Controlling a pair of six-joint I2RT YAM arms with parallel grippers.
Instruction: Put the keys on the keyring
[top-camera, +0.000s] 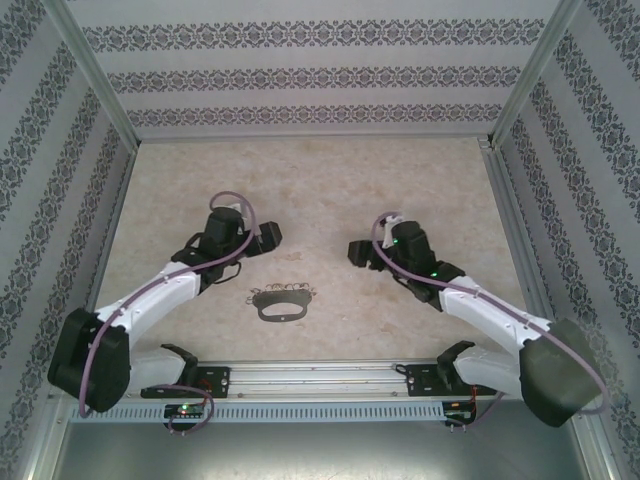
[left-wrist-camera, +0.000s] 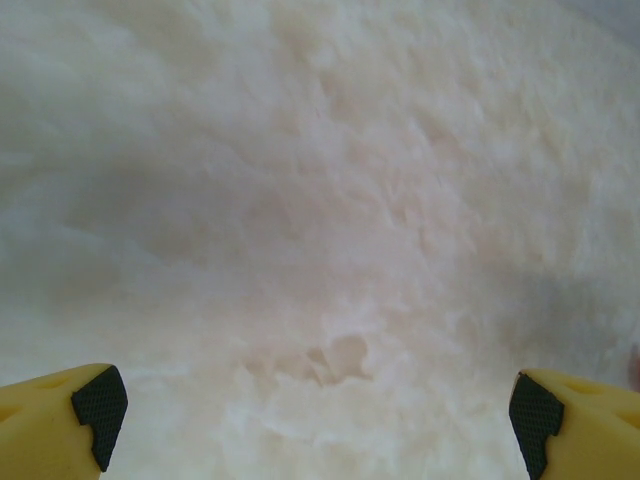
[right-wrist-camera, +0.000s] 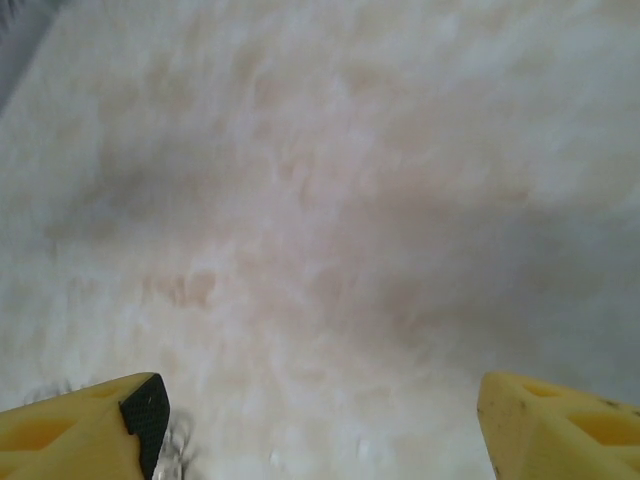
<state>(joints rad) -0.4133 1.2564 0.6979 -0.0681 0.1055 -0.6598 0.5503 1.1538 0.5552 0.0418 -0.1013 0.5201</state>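
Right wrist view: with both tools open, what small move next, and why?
Probably shift the right tool slightly toward the small metal glint beside its black-padded finger, centring it between the open fingers. It is the keyring's small wire rings, blurred. The keyring lies untouched between the arms.

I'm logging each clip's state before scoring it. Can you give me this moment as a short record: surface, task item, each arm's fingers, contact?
surface: beige marbled tabletop, enclosed by patterned walls
task item: flat grey metal oval keyring, small rings along its far edge, lying on the tabletop between the two arms
left fingers: yellow with black pads, wide apart, nothing between them, over bare tabletop
right fingers: yellow, apart, nothing between them
contact: neither arm touches the keyring
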